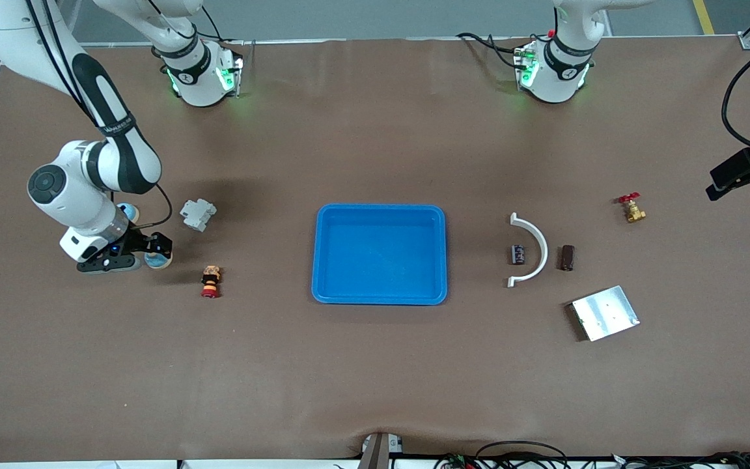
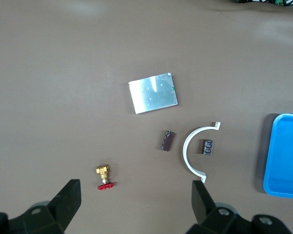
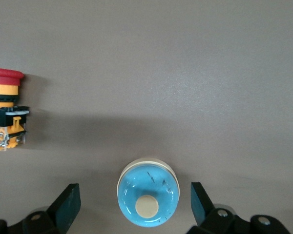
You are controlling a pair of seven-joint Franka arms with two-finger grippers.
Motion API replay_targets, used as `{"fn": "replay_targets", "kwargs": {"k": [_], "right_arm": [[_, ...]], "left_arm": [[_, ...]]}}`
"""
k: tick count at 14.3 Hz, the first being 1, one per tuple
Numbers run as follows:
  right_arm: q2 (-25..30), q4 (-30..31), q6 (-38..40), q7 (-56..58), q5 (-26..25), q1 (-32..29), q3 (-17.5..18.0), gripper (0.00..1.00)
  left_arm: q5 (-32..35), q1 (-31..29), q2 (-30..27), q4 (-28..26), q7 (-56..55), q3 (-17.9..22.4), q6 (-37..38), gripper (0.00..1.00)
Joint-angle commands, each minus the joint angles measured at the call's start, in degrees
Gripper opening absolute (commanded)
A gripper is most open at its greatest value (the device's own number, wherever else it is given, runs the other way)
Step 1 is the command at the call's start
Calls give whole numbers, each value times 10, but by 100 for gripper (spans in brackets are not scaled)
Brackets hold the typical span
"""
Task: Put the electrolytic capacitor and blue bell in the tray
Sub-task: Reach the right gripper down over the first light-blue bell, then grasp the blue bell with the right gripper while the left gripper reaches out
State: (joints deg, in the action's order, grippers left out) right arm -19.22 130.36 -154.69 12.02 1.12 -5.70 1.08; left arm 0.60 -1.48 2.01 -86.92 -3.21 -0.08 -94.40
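In the blue tray (image 1: 379, 215) lies nothing; both grippers gape wide, the right gripper (image 3: 134, 204) straddling the blue bell (image 3: 148, 193).

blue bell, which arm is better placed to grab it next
Right. The right gripper hangs open just over the blue bell, one finger on each side, at the right arm's end of the table. The left gripper is open too, high over the red-handled valve at the left arm's end.

A shallow bright blue plastic tray (image 1: 379, 215) sits mid-worktop. A small dark cylindrical capacitor (image 1: 517, 254) lies toward the left arm's end; a round blue bell (image 3: 148, 192) toward the right arm's.
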Motion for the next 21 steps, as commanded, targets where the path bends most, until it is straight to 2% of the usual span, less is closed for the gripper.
{"fn": "replay_targets", "kwargs": {"k": [1,6,9,14,15,16,19,20,21], "right_arm": [[-8,-3,-6,12,4,-6,6,100],[-27,-3,-6,19,4,-6,5,100],[-35,-3,-6,29,4,-11,5,100],[-43,-4,-6,30,4,-12,5,100],[-43,-4,-4,40,4,-12,5,86],[-43,-5,-1,50,4,-12,5,65],[-43,-6,8,53,4,-12,5,39],[-43,-6,11,54,4,-12,5,7],[-42,-6,11,54,4,-12,5,0]], "left_arm": [[11,0,8,6,0,-2,4,100],[5,3,26,4,-21,-2,39,100],[-39,-5,28,7,-39,3,39,100],[-39,-12,48,9,-50,3,35,100],[-39,-12,51,8,-49,3,35,100],[-45,-12,60,9,-50,3,34,100],[-44,-9,87,7,-50,3,28,100],[-45,-7,93,4,-49,1,13,100],[-44,-5,105,4,-50,-1,5,100]]}}
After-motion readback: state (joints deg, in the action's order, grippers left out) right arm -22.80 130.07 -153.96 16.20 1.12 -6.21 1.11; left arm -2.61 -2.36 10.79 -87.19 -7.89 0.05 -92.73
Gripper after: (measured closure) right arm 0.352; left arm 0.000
